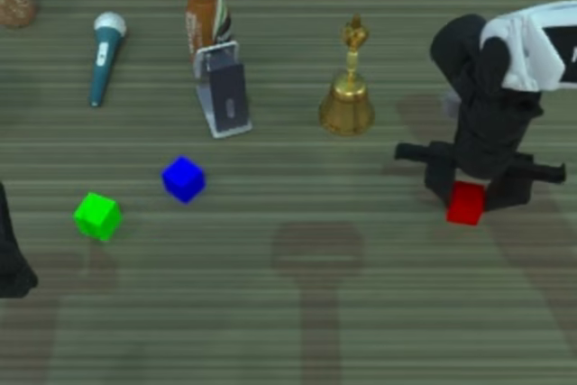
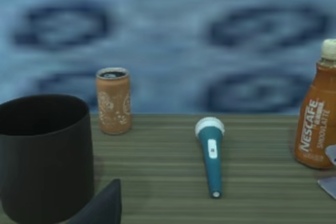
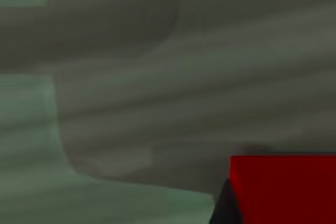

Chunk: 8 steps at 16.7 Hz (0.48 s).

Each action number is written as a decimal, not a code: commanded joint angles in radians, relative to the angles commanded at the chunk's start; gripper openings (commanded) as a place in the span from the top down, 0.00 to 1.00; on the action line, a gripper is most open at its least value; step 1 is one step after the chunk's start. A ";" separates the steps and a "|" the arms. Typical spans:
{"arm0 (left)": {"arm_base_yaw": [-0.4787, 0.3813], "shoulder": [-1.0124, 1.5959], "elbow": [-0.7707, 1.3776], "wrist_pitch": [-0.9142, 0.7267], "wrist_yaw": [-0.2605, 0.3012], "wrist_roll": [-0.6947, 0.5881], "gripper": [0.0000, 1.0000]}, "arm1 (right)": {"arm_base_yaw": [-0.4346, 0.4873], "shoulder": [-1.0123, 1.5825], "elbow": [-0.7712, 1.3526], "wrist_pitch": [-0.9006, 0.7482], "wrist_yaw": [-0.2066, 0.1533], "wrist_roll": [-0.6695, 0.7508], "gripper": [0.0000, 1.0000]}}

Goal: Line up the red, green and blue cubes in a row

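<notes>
The brown bottle [image 2: 317,119] with the cream cap carries white lettering running up its side: "NESCAFE", with a smaller line beside it that seems to read "SMOOVLATTE". The orange can [image 2: 113,100] bears pale patterns, but no words can be made out. Nothing else shows readable text.

Striped green-grey table [image 1: 270,313]; blue patterned wall [image 2: 168,30] behind

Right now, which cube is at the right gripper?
The red cube, sitting at the right gripper on the table's right; the green cube and blue cube lie far left.
</notes>
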<state>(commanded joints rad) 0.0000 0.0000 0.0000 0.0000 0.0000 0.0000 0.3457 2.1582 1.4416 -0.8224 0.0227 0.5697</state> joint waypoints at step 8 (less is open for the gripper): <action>0.000 0.000 0.000 0.000 0.000 0.000 0.00 | 0.007 -0.093 0.129 -0.223 -0.001 -0.003 1.00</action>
<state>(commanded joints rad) 0.0000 0.0000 0.0000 0.0000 0.0000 0.0000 0.3529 2.0647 1.5704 -1.0455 0.0216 0.5671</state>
